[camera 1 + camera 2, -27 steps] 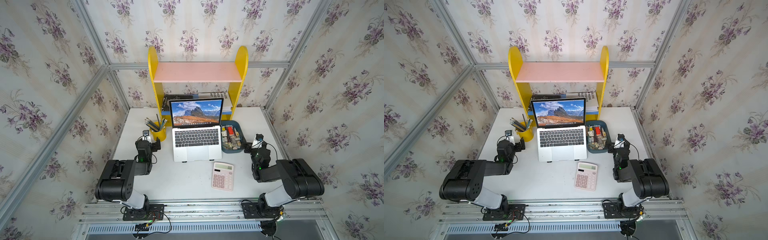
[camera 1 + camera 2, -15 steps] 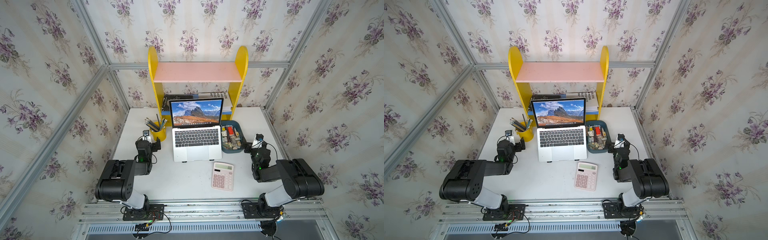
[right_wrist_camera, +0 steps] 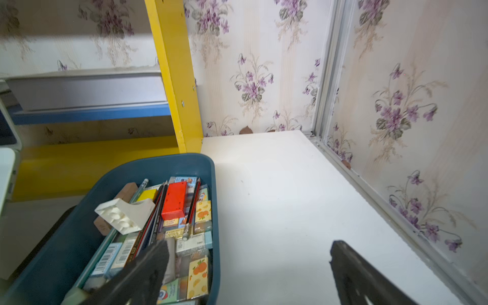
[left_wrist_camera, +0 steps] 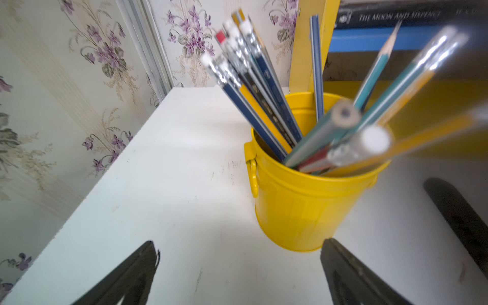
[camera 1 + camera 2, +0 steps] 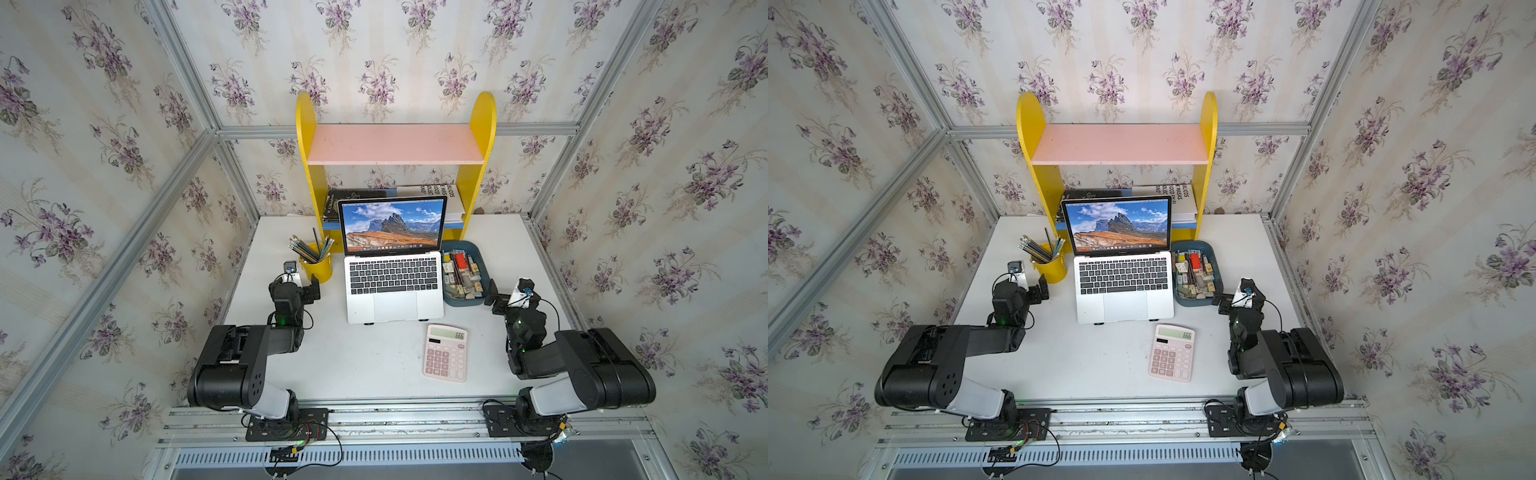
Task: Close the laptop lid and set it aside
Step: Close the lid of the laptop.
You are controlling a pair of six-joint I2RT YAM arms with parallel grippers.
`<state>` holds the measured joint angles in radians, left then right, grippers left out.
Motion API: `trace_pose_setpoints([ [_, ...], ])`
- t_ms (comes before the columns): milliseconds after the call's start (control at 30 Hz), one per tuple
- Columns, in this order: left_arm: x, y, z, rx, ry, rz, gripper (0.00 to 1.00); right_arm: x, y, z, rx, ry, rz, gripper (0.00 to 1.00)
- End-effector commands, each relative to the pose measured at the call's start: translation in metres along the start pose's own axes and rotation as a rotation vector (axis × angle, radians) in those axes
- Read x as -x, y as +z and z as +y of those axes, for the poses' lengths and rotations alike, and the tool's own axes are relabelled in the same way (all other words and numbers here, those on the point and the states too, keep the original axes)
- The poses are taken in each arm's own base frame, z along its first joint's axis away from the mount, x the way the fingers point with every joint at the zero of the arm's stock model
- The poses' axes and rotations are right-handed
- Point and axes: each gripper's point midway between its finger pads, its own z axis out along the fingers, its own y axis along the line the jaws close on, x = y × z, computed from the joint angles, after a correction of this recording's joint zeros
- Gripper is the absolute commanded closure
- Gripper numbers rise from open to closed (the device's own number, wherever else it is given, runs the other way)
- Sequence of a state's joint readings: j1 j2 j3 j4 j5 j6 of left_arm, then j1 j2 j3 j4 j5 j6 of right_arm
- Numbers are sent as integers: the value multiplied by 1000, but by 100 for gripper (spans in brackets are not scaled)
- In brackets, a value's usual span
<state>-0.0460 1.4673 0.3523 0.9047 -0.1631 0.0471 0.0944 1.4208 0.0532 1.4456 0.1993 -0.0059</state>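
The silver laptop point(image 5: 395, 305) point(image 5: 1124, 307) sits open at the middle back of the white table in both top views. The laptop lid point(image 5: 392, 226) point(image 5: 1119, 226) stands upright, its screen showing a mountain picture. My left gripper point(image 5: 302, 284) point(image 4: 239, 244) hovers low over the table to the left of the laptop, open and empty, right by a yellow pencil cup. To the laptop's right, my right gripper point(image 5: 503, 291) point(image 3: 249, 244) is open and empty, one finger over a blue tray's near end. Neither gripper touches the laptop.
The yellow pencil cup point(image 5: 318, 270) point(image 4: 303, 200) stands at the laptop's left. The blue tray point(image 5: 464, 301) point(image 3: 214, 211) of stationery lies at its right. A pink calculator point(image 5: 445, 353) lies in front. Behind is a yellow and pink shelf point(image 5: 395, 145) with books under it.
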Motion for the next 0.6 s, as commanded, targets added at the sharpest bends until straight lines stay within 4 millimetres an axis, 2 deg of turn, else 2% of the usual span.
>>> trace_pose_setpoints([
  [0, 18, -13, 5, 32, -5, -54, 0, 32, -9, -7, -36, 31, -104, 0],
  [67, 27, -23, 9, 46, -13, -83, 0, 42, -14, -9, -43, 49, -125, 0],
  [167, 41, -36, 14, 67, -52, -102, 0, 56, -18, -19, -94, 173, -153, 0],
  [300, 58, -50, 21, 89, -163, -95, 0, 75, -17, -11, -38, 276, -163, 0],
  [400, 73, -67, 27, 92, -307, -105, 0, 84, -14, -7, -21, 384, -122, 0],
  [500, 74, -85, 33, 116, -470, -53, 0, 75, -13, -18, -104, 551, -42, 0],
  [567, 77, -96, 32, 104, -551, -36, 0, 86, -13, -11, -60, 585, -35, 0],
])
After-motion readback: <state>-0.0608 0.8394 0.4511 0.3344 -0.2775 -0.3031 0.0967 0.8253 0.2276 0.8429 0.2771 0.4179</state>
